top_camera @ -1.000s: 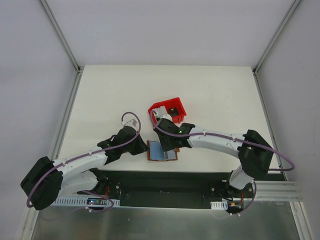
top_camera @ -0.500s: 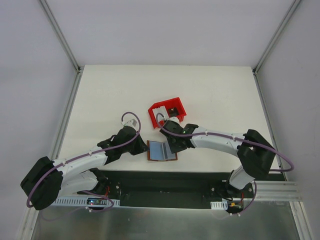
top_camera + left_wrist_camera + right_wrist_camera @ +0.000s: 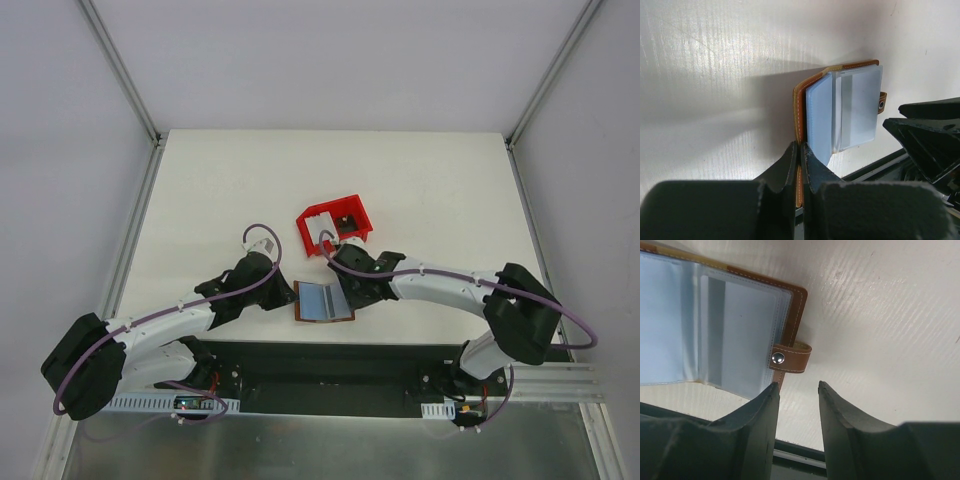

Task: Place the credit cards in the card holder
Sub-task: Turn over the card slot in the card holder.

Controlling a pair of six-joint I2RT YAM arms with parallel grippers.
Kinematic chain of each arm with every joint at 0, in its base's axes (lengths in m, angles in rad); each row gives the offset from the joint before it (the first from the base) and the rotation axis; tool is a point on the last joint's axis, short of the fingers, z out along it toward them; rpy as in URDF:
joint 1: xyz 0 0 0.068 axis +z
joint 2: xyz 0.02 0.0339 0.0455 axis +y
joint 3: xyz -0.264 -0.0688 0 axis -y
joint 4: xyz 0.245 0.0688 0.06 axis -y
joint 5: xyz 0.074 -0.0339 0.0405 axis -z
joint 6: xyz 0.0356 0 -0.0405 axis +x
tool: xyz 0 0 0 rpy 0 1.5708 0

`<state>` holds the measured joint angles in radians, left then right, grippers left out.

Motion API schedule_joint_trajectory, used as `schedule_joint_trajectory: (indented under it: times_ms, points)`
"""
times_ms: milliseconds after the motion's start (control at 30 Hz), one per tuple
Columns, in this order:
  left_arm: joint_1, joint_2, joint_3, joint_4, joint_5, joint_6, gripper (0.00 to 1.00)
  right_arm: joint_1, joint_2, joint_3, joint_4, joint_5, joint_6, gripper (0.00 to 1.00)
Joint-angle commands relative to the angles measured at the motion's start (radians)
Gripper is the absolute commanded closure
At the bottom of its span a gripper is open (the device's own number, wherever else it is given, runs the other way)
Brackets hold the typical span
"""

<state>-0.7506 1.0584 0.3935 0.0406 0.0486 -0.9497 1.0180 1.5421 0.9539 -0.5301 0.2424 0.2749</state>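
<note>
card holder [image 3: 325, 301], brown, laid open on the table [image 3: 200, 200] near its front edge, left cover clamped by the left gripper [image 3: 800, 150]; right gripper [image 3: 797, 390] held empty, fingers narrowly parted, beside the clasp strap [image 3: 790, 359].

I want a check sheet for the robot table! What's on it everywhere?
Surface: white table, a few tiny marks.
Job's things: brown card holder lies open, pale sleeves showing; loose credit cards: nothing seen.
Clutter: red bin behind the holder.
Grippers: left gripper shut on the holder's edge; right gripper open, empty, beside the clasp strap.
Cables: purple cables along both arms.
Surroundings: grey walls, metal frame.
</note>
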Motion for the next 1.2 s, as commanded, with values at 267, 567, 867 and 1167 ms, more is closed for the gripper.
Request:
schedule_joint_trajectory:
  times_ms: [267,567,867,1167]
  points:
    - [0.007,0.0,0.016,-0.002,0.004,0.012,1.0,-0.002,-0.013,-0.145,0.194,0.067,0.104,0.57]
    - [0.008,0.015,0.025,-0.002,0.013,0.017,1.0,-0.047,-0.045,-0.233,0.318,0.092,0.182,0.57]
    - [0.007,0.021,0.03,-0.002,0.019,0.02,1.0,-0.17,-0.048,-0.29,0.398,0.009,0.23,0.56]
    - [0.007,0.028,0.038,-0.002,0.019,0.023,1.0,-0.213,-0.076,-0.313,0.395,-0.037,0.268,0.56]
